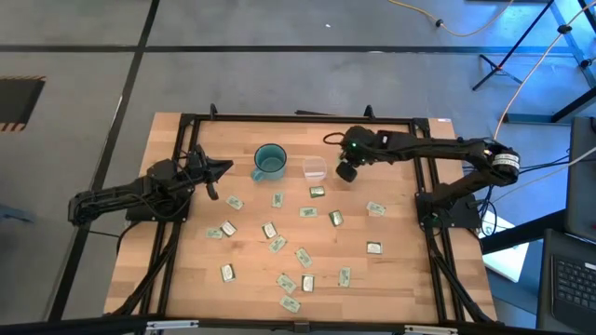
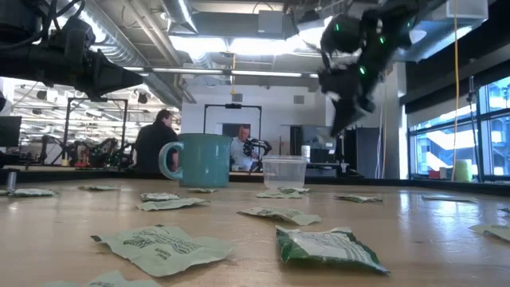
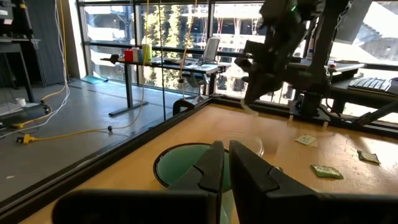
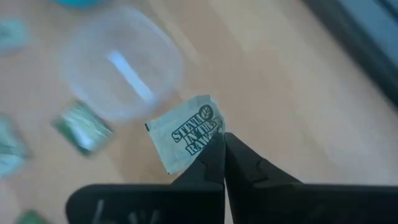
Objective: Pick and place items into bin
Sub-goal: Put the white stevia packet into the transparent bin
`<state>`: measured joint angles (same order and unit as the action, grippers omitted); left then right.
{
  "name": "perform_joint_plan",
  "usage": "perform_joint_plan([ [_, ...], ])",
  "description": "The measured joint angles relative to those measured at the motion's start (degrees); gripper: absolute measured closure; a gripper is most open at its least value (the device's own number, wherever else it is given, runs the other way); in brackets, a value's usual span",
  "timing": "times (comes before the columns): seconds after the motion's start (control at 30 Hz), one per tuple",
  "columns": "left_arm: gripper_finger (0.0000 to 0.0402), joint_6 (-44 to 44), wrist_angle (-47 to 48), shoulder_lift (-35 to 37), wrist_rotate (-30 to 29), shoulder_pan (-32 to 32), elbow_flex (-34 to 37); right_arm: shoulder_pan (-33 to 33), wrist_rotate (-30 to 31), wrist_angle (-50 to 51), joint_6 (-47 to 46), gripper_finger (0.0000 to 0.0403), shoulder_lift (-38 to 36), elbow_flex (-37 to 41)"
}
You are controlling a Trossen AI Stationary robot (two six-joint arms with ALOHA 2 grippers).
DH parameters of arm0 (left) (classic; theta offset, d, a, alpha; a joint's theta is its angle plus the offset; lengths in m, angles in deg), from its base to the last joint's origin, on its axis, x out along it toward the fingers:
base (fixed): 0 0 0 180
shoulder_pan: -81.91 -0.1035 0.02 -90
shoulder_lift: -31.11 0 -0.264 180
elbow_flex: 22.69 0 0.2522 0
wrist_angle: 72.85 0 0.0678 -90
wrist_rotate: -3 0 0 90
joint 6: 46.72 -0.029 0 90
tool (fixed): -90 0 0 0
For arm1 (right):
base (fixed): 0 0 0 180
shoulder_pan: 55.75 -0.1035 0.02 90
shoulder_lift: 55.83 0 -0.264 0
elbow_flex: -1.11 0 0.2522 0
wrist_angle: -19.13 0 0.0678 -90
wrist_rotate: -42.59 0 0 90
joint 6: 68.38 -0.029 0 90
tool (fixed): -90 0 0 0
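Observation:
Several pale green packets lie flat across the wooden table. The clear cup stands upright near the far edge, beside the teal mug; the right wrist view shows it from above. My right gripper hovers above the table just right of the cup, shut on a pale green packet. My left gripper waits, shut, left of the mug, raised off the table; its wrist view looks past the shut fingers at the mug's rim. My right gripper pinches the pale green packet by one edge between its two fingertips, coming from above and pointing down. The packet is lifted clear of the table and sticks out flat beyond the fingertips, beside the cup's rim.
The teal mug stands left of the cup. One packet lies just near of the cup, others spread toward the near and right edges. A black frame borders the table. People sit in the room beyond the far edge.

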<state>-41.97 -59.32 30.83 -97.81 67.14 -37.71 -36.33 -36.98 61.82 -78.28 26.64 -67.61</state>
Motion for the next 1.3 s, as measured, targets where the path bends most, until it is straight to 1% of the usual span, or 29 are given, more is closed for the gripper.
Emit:
perform_joint_plan([
  [0.1,0.0382,0.00,0.01,0.00,0.01,0.00,0.00,-2.95,-0.01,-3.83,1.55,0.0403,0.00,-1.99],
  [0.23,0.0382,-0.02,0.00,0.00,0.07,-0.01,0.00,-5.75,-0.03,-10.14,2.71,0.0403,0.26,-2.12],
  [0.4,0.0382,-0.01,0.02,0.00,0.22,0.00,-0.02,-6.61,0.05,-14.10,3.64,0.0403,4.19,-2.10],
  [0.6,0.0382,0.00,0.04,0.00,0.41,0.01,-0.01,-6.32,1.07,-16.57,6.26,0.0403,10.31,-2.03],
  [0.9,0.0382,0.00,0.04,0.02,0.42,0.01,-0.02,-5.92,1.13,-18.01,7.39,0.0403,15.56,-2.06],
  [1.13,0.0382,0.00,0.04,0.00,0.43,0.00,0.00,-5.92,1.13,-18.13,7.39,0.0402,16.63,-2.06],
  [1.3,0.0382,-0.02,0.04,0.00,0.42,-0.01,0.00,-5.92,1.13,-18.35,7.61,0.0383,16.39,-2.06],
])
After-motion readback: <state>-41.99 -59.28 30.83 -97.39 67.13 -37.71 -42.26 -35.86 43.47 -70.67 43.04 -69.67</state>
